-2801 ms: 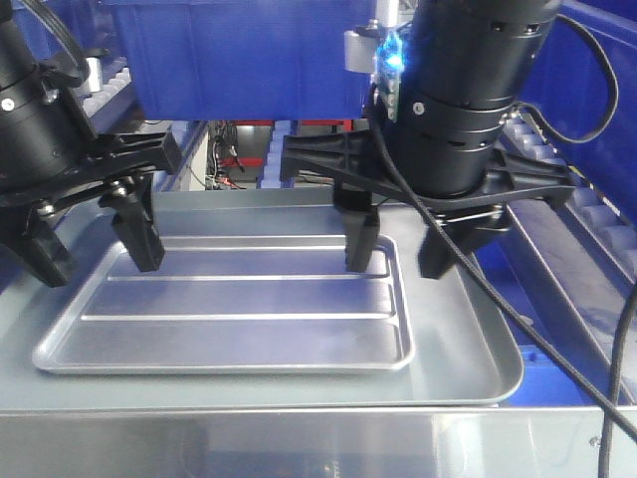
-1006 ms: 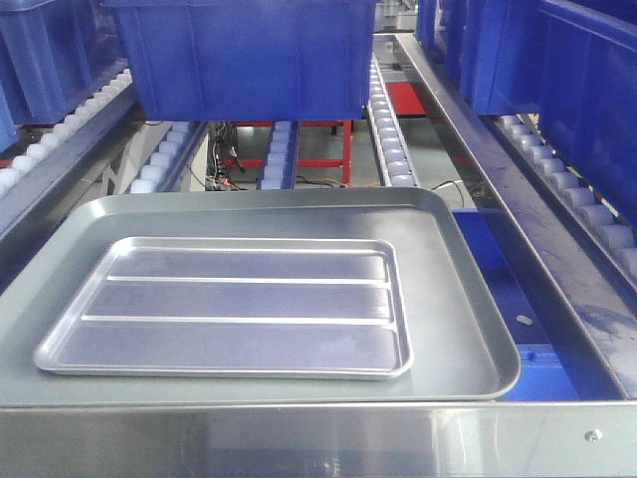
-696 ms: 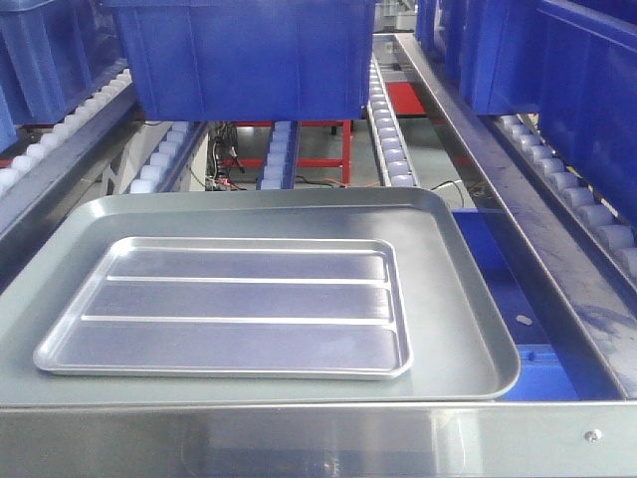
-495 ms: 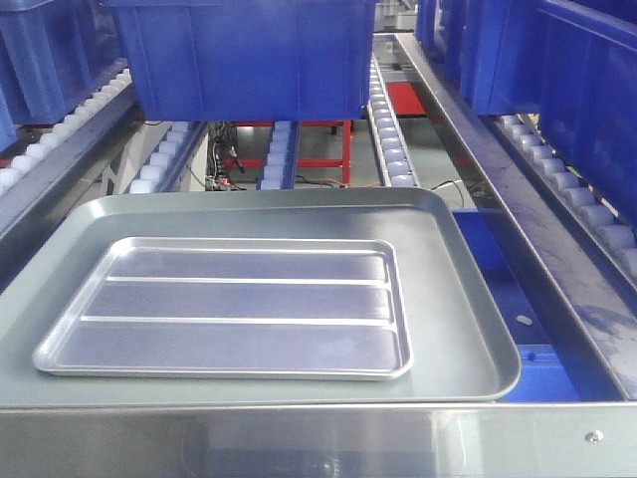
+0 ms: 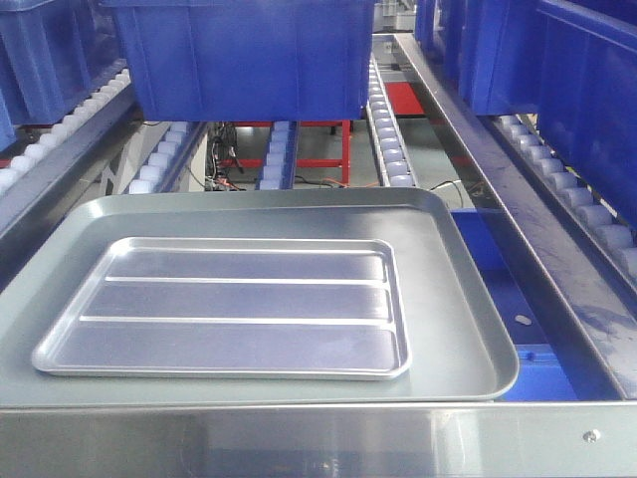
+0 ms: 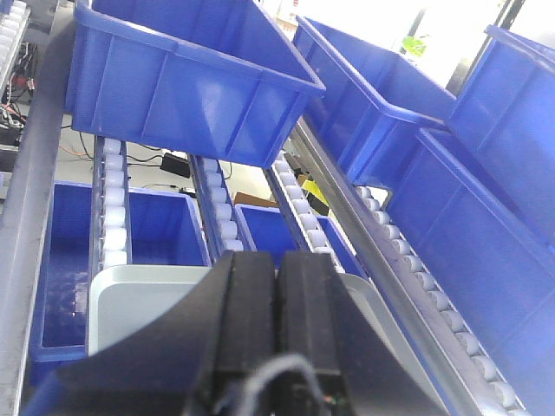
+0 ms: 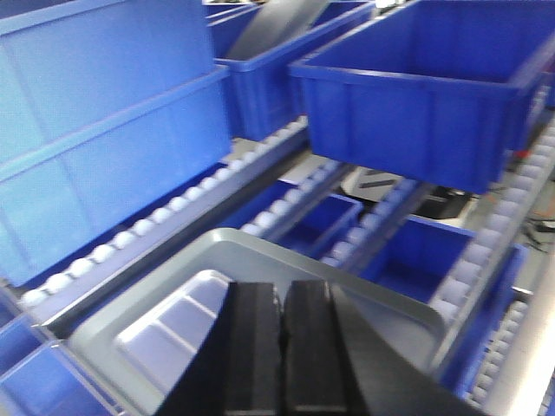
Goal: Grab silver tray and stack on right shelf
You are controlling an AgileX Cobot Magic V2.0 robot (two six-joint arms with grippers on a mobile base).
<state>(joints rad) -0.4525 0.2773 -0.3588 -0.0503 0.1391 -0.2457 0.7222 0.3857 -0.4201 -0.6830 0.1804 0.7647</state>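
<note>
Rack (image 5: pixel 557 249) w/ roller lanes and blue bins (image 5: pixel 249 55); front bar at bottom edge. Grey tray (image 5: pixel 453 299) sits on rack. Silver tray (image 5: pixel 229 309) lies flat inside it, long axis left–right, ridges same way. Left pincer (image 6: pixel 277 303) and right pincer (image 7: pixel 279 334): both closed, empty, raised above and back from trays; neither clearly nearer. Vs. earlier: both arms were spread over silver tray, now gone from front view; tray unmoved.

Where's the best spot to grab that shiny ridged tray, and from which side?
Probably by the raised rim of the silver tray, one hand on each short end, coming from above. It lies flat inside the larger grey tray, so only the thin rim offers a hold. The ridges run lengthwise and look too low to pinch.
</note>
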